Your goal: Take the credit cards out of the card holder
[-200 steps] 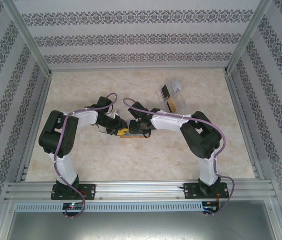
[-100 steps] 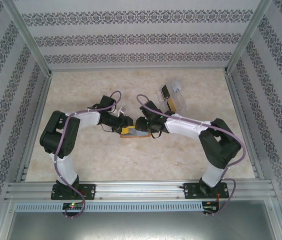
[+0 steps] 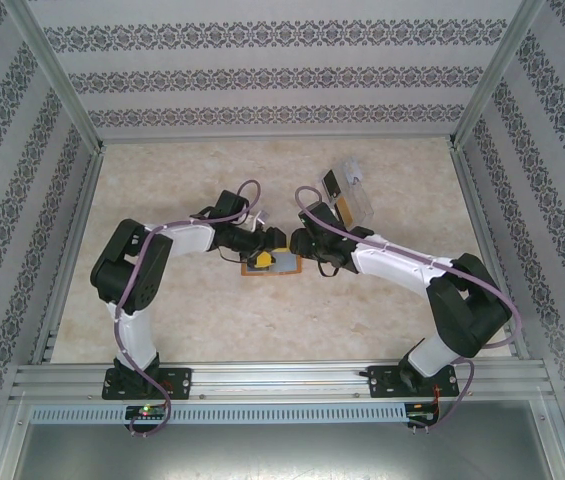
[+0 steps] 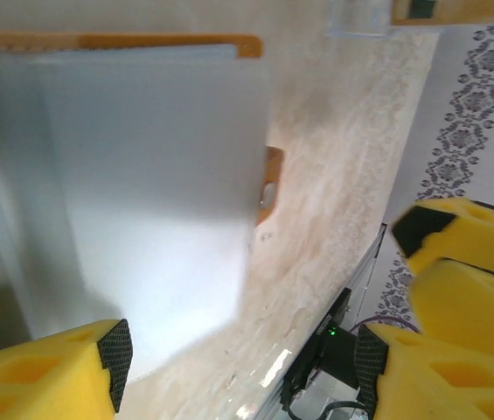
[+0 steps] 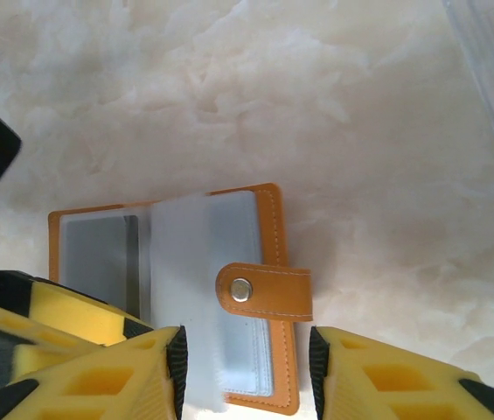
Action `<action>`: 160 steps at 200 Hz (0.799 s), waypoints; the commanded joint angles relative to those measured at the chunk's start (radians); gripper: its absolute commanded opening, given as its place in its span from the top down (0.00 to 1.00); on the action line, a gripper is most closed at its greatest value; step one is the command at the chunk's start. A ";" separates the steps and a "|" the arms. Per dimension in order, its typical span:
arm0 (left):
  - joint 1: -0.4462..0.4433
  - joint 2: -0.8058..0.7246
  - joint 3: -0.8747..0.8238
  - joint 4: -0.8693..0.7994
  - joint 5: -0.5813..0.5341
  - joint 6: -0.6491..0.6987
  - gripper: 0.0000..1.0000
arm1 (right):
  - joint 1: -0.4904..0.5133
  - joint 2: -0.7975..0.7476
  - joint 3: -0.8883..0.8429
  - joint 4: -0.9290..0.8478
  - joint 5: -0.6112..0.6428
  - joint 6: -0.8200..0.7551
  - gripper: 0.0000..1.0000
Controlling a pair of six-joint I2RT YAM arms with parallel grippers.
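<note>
Flat orange rectangular card holder lies open on the beige marble-patterned tabletop, mid-table, between your two arms. Your left gripper is at its left end and your right gripper at its right end. Any print on the cards is too small to read. The overhead view gives you the layout. The clear plastic tray sits apart from the holder, farther back and to the right, and a dark credit card and a yellow-orange credit card lie in it. The right wrist view adds detail: an orange strap tab with a round metal snap lies over the greyish clear pockets. A blurred pocket leaf stands up in front. Your right gripper's fingers are spread, with the holder's near edge in the gap; you cannot tell whether a pad touches it. You also cannot tell whether the darker pocket holds a card. In the left wrist view a pale leaf sits close to the lens with the holder's orange rim above it. Your left gripper's fingers are spread wide and pinch nothing.
</note>
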 commanded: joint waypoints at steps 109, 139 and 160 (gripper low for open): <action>0.129 -0.213 -0.060 -0.170 -0.237 0.079 0.57 | 0.102 0.201 0.224 -0.062 -0.096 -0.084 0.57; 0.188 -0.262 -0.103 -0.210 -0.286 0.069 0.55 | 0.131 0.315 0.309 -0.138 -0.102 -0.071 0.50; 0.211 -0.266 -0.117 -0.222 -0.291 0.066 0.50 | 0.131 0.376 0.361 -0.204 -0.115 -0.056 0.47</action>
